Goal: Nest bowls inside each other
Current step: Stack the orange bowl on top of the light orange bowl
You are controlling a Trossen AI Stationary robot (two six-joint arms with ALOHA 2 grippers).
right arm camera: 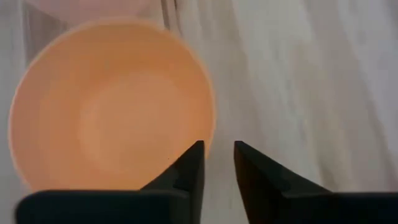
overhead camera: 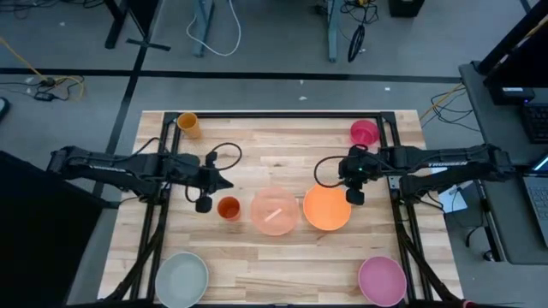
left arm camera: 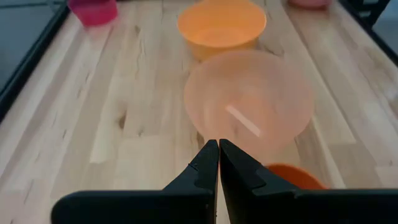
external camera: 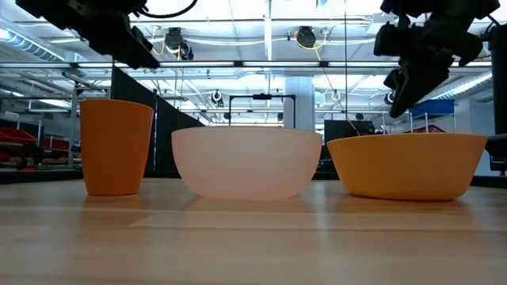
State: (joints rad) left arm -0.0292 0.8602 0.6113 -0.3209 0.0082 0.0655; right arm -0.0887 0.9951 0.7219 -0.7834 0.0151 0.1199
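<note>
The pale pink bowl (overhead camera: 275,211) and the orange bowl (overhead camera: 327,208) stand side by side on their bases at the table's middle. The grey-green bowl (overhead camera: 182,279) sits at the near left and the magenta-pink bowl (overhead camera: 382,280) at the near right. My left gripper (left arm camera: 219,144) hangs shut in the air to the left of the pink bowl (left arm camera: 249,99), pointing at it. My right gripper (right arm camera: 217,146) is open by a narrow gap and hovers above the orange bowl's rim (right arm camera: 208,124) on its far right side, clear of it in the low view (external camera: 396,99).
A small orange cup (overhead camera: 229,208) stands just left of the pink bowl, below my left gripper. A yellow-orange cup (overhead camera: 188,125) is at the far left and a magenta cup (overhead camera: 364,133) at the far right. Bare wood lies between the near bowls.
</note>
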